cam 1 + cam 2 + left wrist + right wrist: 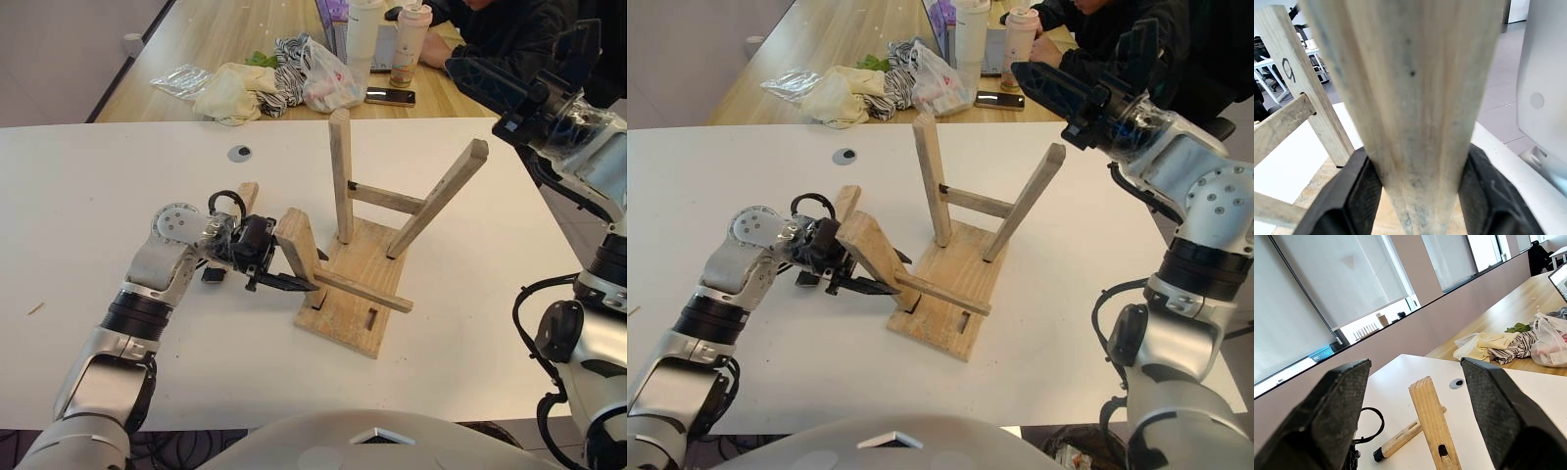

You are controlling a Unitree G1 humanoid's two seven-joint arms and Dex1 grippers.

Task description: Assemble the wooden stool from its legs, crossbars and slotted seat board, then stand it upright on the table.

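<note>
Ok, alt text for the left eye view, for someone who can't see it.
The left gripper clamps a leaning wooden leg at the seat board on a white table; two other legs stand on it, joined by a crossbar.

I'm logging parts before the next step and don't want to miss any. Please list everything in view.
seat board: 1, pale wood, flat on the white table
standing legs: 2, pale wood, on the seat board, one leaning
held leg: 1, pale wood, tilted at the board's left edge
crossbars: 2, pale wood, one joining the standing legs, another off the held leg
loose wooden piece: 1, pale, lying beyond the held leg
disc: 1, grey, table's far side
cloths and bags: one pile, mixed, on the brown far table
bottles: 2, whitish, far table
phone: 1, black, far table
left gripper: 1, black, shut on the held leg
right gripper: 1, black, open, raised over the table's far right
</note>
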